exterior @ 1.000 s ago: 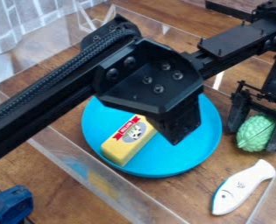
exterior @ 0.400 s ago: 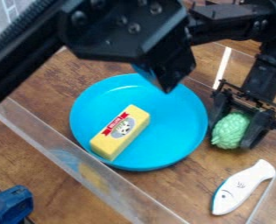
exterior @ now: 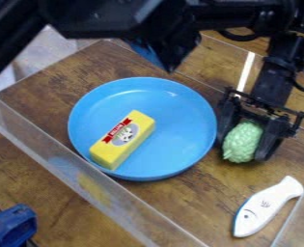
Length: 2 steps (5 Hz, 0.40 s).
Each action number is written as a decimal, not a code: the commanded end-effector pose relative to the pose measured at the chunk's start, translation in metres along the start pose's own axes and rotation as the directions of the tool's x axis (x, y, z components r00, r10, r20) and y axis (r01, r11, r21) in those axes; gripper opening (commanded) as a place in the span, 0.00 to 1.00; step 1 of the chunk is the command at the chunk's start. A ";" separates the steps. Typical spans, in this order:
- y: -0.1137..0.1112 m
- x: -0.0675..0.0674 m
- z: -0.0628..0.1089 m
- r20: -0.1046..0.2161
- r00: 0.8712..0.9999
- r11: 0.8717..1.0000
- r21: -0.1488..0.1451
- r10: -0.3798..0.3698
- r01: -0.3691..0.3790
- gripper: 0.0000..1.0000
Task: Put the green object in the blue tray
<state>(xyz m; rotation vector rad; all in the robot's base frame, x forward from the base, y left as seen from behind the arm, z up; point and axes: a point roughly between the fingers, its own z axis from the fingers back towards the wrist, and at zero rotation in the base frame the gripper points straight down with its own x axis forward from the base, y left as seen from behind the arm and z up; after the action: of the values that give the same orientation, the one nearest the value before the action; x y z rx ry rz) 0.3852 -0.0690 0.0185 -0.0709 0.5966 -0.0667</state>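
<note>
The green object (exterior: 243,143), a small bumpy pale green oval, sits between the black fingers of my gripper (exterior: 252,147), just off the right rim of the blue tray (exterior: 90,108). The gripper comes down from the upper right, and its fingers press the object's two sides, shut on it. The object is at or just above the wooden table; I cannot tell which. The blue tray is a large round plate in the middle of the view.
A yellow block with a red label (exterior: 124,139) lies in the tray's left half. A white-and-blue fish toy (exterior: 266,206) lies at the front right. A clear plastic wall (exterior: 58,159) runs along the front left. A large blurred black arm part (exterior: 109,24) fills the top.
The gripper has closed on the green object and carried it left, from a gap away to right beside the tray's rim. The big black arm part has swung up out of the tray's view.
</note>
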 end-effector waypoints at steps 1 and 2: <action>0.015 0.005 -0.007 0.009 0.999 0.999 0.000 0.049 -0.049 0.00; 0.011 0.003 -0.006 0.002 1.000 1.000 0.019 0.022 -0.022 0.00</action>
<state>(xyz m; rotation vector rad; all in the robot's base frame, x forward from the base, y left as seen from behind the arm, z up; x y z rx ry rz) 0.3854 -0.0674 0.0184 -0.0700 0.5961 -0.0680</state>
